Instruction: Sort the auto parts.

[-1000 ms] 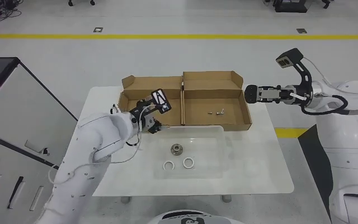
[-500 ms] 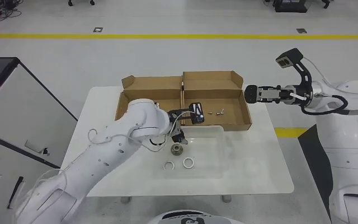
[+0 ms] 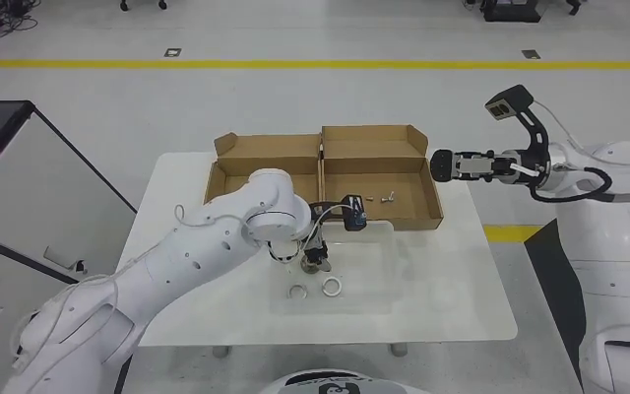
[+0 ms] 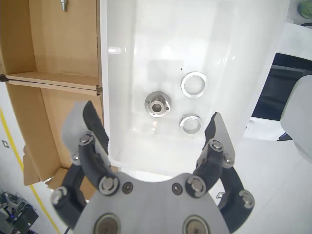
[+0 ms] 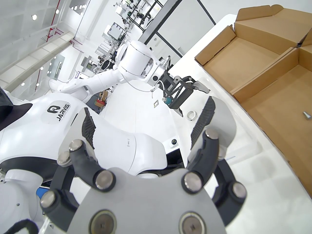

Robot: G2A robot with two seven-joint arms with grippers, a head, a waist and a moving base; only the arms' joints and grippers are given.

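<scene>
I am holding my left gripper [image 4: 151,113] above the white tray [image 4: 117,49], fingers spread wide and gripping nothing. The flanged metal hub [image 4: 157,104] is lying below, between my fingertips, with its bore pointing up, so I am judging there is no long axis to line up with. Two metal rings [image 4: 194,84] are sitting just beside it. My right gripper [image 5: 148,108], also spread and empty, is hanging well apart by the cardboard box [image 3: 409,192], so the left is nearer. I am finding no readable marking on the parts.

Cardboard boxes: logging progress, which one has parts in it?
The cardboard box nearer the right gripper: three small bolts lie inside; the other box shows none.
</scene>
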